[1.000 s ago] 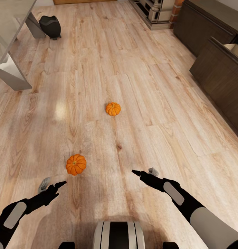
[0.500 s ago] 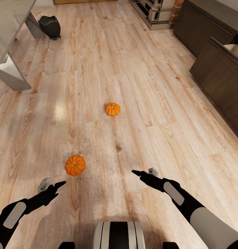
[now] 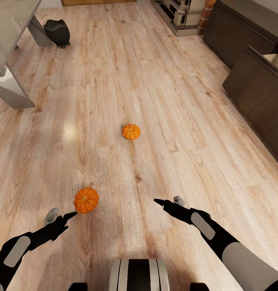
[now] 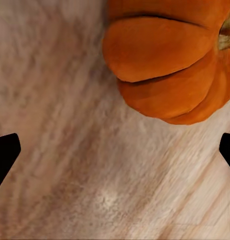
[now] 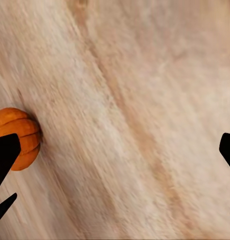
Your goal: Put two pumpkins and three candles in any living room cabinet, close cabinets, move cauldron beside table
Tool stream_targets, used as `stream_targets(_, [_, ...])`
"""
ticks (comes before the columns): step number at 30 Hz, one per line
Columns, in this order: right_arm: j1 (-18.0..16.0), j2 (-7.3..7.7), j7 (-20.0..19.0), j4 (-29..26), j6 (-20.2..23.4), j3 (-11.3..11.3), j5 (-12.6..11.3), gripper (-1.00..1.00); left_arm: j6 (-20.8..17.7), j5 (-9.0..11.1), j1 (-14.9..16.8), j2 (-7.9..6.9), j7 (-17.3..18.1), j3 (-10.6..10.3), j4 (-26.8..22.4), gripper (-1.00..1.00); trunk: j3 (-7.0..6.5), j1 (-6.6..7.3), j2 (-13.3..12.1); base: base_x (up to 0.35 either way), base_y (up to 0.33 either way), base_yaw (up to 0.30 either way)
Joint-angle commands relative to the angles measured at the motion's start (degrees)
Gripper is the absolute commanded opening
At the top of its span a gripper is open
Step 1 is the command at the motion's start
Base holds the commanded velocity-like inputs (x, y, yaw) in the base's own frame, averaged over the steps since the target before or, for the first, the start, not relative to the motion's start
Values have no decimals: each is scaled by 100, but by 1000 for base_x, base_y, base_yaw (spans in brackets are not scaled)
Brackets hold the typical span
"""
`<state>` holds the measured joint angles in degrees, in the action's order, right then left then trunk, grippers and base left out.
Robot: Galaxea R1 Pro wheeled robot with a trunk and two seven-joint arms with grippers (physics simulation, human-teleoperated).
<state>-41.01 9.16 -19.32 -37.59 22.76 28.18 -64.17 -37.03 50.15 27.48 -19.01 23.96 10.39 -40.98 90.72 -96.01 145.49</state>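
We see near pumpkin [image 3: 86, 200] just ahead of left pincer [image 3: 60, 216] | nearer than right pincer [image 3: 168, 201] | both pincers spread, empty

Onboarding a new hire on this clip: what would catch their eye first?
Two small ribbed orange pumpkins on the pale wood-plank floor: the near pumpkin just ahead of the left gripper, the far pumpkin mid-floor. Next, the round-bellied black cauldron at far left beside the slanted grey table leg.
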Motion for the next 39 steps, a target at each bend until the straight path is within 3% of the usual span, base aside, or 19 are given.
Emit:
stream_targets(1, [-4, 6, -2, -3, 9, 21, -35, 100, -46, 20, 3, -1, 9, 15, 2, 100, 3, -1, 1, 244, 124, 0])
stream_targets(15, [-4, 6, -2, -11, 9, 21, -35, 100, -41, 15, 3, -2, 3, 15, 2, 100, 3, -1, 1, 181, 19, 0])
stream_targets(35, [-4, 6, -5, -12, 18, 21, -35, 100, -41, 16, 3, 2, 3, 15, 11, 100, 3, -1, 1, 23, 0, 0])
stream_targets(39, [-4, 6, -9, -14, 18, 21, -35, 100, -41, 18, 3, 2, 3, 15, 11, 100, 92, -12, 7, 0, 0, 0])
